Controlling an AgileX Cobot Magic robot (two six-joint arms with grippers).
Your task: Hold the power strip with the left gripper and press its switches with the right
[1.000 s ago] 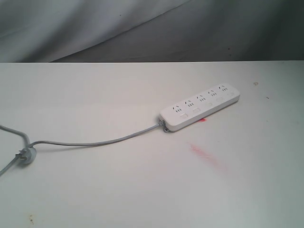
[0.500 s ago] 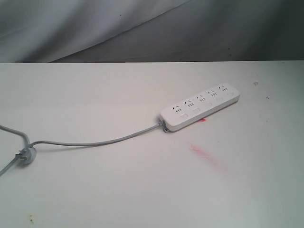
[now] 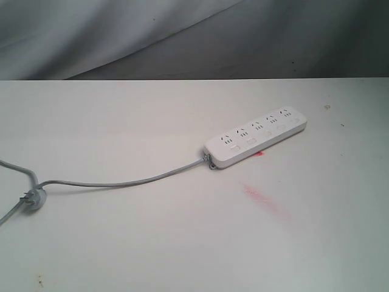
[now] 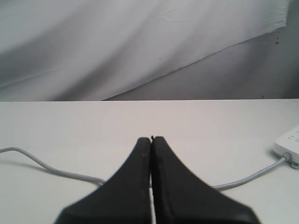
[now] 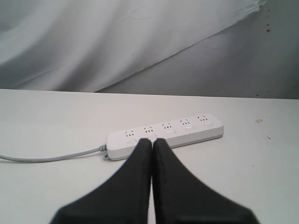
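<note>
The white power strip [image 3: 256, 137] lies flat and slanted on the table, right of centre, its row of switches [image 3: 265, 133] along the near long edge. Its grey cord [image 3: 121, 183] trails left. Neither arm shows in the exterior view. My left gripper [image 4: 152, 139] is shut with nothing in it, well away from the power strip [image 4: 288, 142], whose end peeks in at the frame edge. My right gripper [image 5: 153, 141] is shut and empty, its tips in front of the power strip [image 5: 164, 132] near the cord end, short of the switches [image 5: 187, 126].
A small grey plug [image 3: 34, 199] lies at the far left where the cord loops. A red smear [image 3: 262, 198] marks the white table [image 3: 182, 243] in front of the strip. A grey cloth backdrop [image 3: 182, 36] hangs behind the table's far edge.
</note>
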